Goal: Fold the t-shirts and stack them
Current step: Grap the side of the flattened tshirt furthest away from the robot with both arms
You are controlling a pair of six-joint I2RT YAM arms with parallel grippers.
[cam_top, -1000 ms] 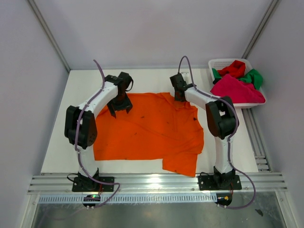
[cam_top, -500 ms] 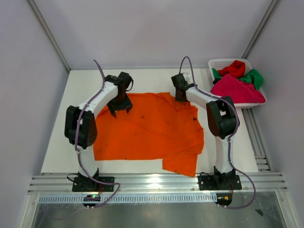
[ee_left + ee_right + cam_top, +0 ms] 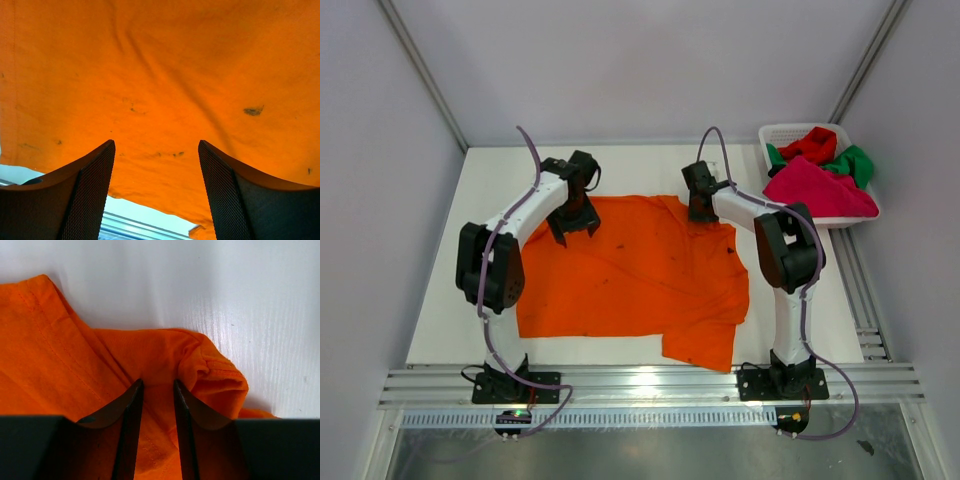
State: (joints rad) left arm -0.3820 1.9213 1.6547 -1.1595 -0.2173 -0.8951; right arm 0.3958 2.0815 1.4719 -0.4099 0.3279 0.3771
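Observation:
A bright orange t-shirt [image 3: 630,275] lies spread flat on the white table, with its near right corner folded over. My left gripper [image 3: 572,225] is open just above the shirt's far left part; in the left wrist view [image 3: 156,145] the orange cloth [image 3: 160,75] fills the space between the wide-apart fingers. My right gripper [image 3: 701,210] is at the shirt's far edge. In the right wrist view [image 3: 158,382] its jaws stand narrowly open over the orange cloth [image 3: 60,355] beside a bunched hem. The magenta-pink [image 3: 815,188], red [image 3: 812,145] and green [image 3: 855,162] shirts lie in the basket.
A white lattice basket [image 3: 782,130] stands at the far right of the table. An aluminium rail [image 3: 650,385] runs along the near edge, by the arm bases. Grey walls close in the left, back and right sides.
My right gripper has shifted slightly right and nearer along the shirt's far edge. The left arm has not moved.

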